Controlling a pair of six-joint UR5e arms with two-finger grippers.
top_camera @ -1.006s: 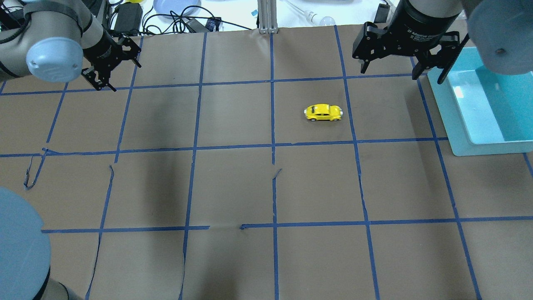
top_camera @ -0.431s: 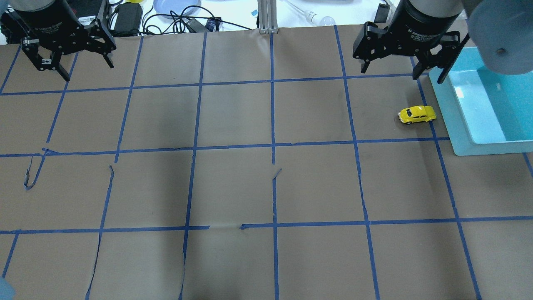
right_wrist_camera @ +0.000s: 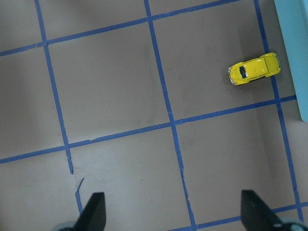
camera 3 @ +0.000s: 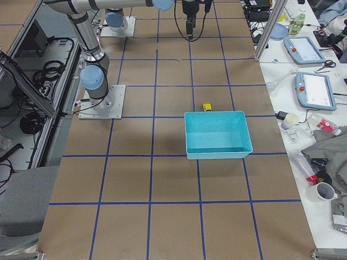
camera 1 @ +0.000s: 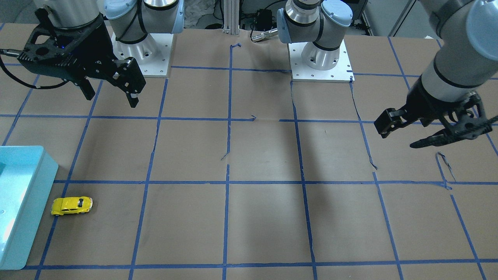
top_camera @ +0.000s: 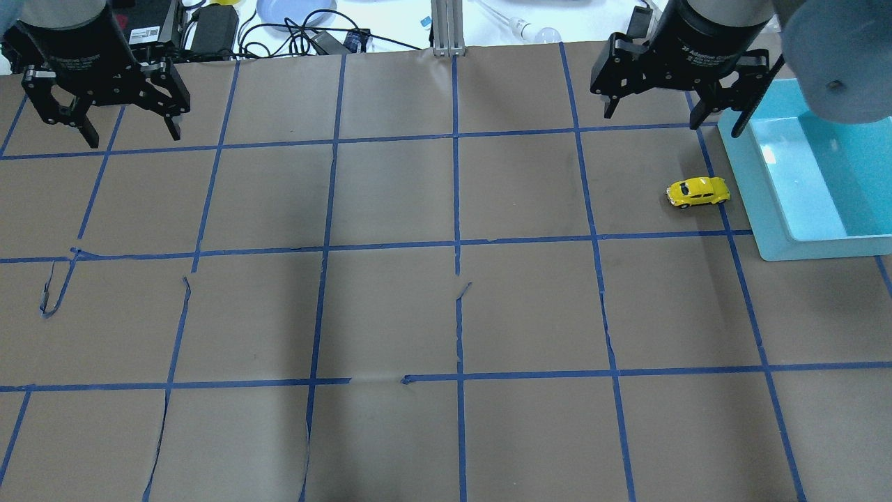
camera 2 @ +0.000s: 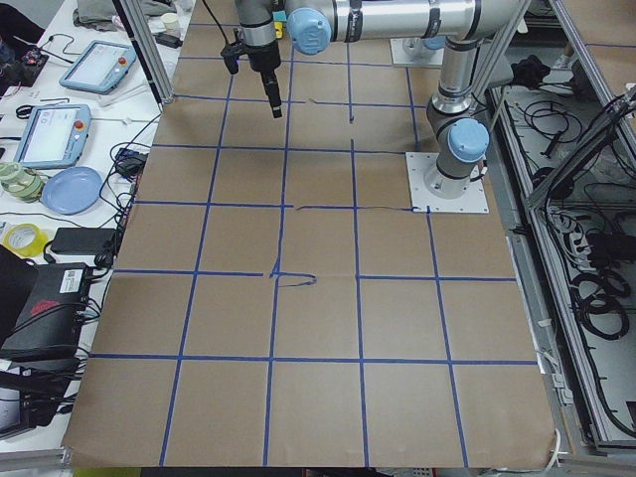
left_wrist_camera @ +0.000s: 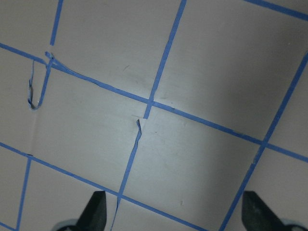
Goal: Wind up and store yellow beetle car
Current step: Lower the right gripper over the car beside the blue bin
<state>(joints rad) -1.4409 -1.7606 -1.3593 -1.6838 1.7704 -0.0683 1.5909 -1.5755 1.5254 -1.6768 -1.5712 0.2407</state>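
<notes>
The yellow beetle car [top_camera: 698,192] stands on its wheels on the brown paper, just left of the teal bin [top_camera: 751,195], outside it and close to its wall. It also shows in the front view [camera 1: 72,205], the right side view [camera 3: 207,106] and the right wrist view [right_wrist_camera: 254,69]. My right gripper [top_camera: 651,115] hovers open and empty behind the car, near the bin's back corner [camera 1: 112,99]. My left gripper [top_camera: 132,136] is open and empty at the far back left [camera 1: 400,140], far from the car.
The table is covered with brown paper [top_camera: 390,314] marked with a grid of blue tape, torn in places. Cables, a blue plate [top_camera: 293,10] and other clutter lie beyond the back edge. The bin [camera 3: 187,135] holds nothing visible.
The car has rolled right from the middle square to rest beside the bin. My left arm has swung back to the far left corner. My right gripper has barely moved.
</notes>
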